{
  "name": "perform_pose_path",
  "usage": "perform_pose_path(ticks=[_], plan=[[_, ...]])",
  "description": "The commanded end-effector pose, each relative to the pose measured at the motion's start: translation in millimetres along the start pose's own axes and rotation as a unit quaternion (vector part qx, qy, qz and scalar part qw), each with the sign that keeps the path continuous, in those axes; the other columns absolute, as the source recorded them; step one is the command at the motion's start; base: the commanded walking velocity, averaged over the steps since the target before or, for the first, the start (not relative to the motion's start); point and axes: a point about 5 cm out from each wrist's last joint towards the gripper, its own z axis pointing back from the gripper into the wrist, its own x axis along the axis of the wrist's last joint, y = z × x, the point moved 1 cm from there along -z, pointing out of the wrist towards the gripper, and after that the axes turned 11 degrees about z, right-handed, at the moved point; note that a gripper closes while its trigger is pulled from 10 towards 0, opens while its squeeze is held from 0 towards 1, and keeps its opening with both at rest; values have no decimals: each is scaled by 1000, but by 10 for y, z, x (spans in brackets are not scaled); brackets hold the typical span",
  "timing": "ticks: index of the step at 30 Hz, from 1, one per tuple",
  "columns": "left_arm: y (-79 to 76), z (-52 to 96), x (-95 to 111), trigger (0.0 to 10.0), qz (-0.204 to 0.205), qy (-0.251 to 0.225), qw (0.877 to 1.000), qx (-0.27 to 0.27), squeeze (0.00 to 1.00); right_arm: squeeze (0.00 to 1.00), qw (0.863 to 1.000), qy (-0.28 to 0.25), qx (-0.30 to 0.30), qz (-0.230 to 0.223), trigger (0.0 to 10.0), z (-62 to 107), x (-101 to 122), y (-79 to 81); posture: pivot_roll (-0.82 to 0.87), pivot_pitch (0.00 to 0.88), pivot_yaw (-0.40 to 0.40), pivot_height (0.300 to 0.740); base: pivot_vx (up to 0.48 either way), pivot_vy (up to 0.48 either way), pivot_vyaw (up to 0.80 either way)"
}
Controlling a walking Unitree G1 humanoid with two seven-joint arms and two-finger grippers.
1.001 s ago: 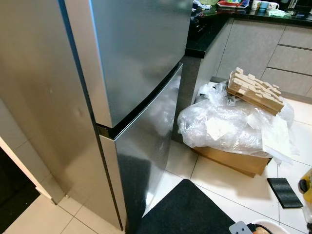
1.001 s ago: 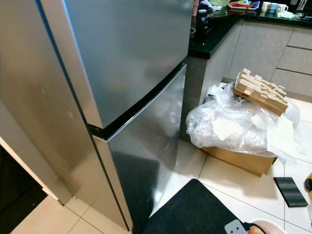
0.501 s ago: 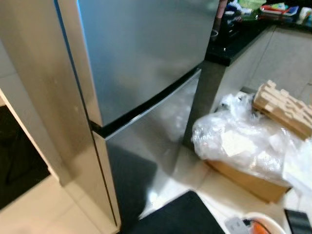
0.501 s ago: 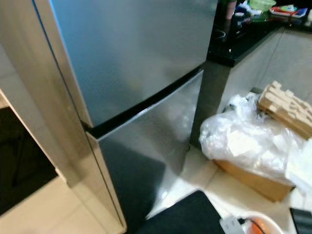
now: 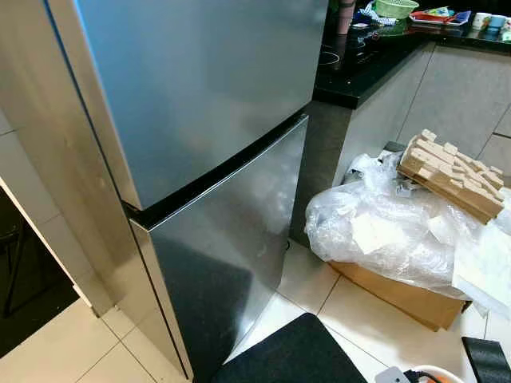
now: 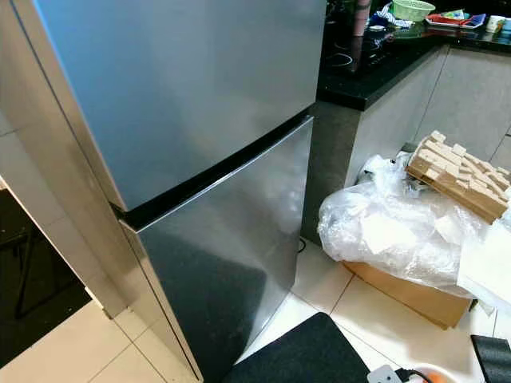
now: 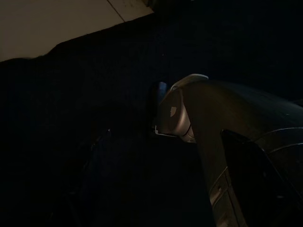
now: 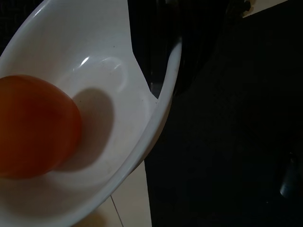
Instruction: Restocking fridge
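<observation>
Fridge (image 5: pixel 200 120) is seen closed, both doors shut, beside the dark worktop (image 5: pixel 359 68). An orange (image 8: pixel 33 125) is held in a white bowl (image 8: pixel 118 90). Right tool holds the bowl; state of the left tool cannot be told.

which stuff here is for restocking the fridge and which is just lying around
For the job: fridge, both doors shut; white bowl with an orange fruit in it.

Just lying about: cardboard box under crumpled plastic wrap, wooden block stack, black mat, green basket on the counter.
</observation>
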Motion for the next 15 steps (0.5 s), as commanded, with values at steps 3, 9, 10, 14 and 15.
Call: perform_pose_path(ticks=[3,9,10,14,15], plan=[[-71,-14,-63,10000,-10,18,1000,-22,0,0,1000,-8,-4,-4,10000,-1,30,-16,-29,0,-24,740,0,-480,0],[-43,-18,-30,10000,13,3,1000,0,0,0,1000,-5,-1,-5,10000,0,8,-8,-28,0,-25,740,0,-160,0],[-43,-18,-25,10000,13,2,1000,-1,0,0,1000,-4,-1,-5,10000,1,5,-7,-28,0,-25,740,0,0,0],[-55,-23,-1,10000,10,0,1000,-10,0,0,1000,-4,0,-5,10000,1,1,-6,-28,0,-26,740,0,0,0],[-55,-23,-1,10000,10,0,1000,-10,0,0,1000,-4,0,-5,10000,1,1,-6,-28,0,-26,740,0,0,0]])
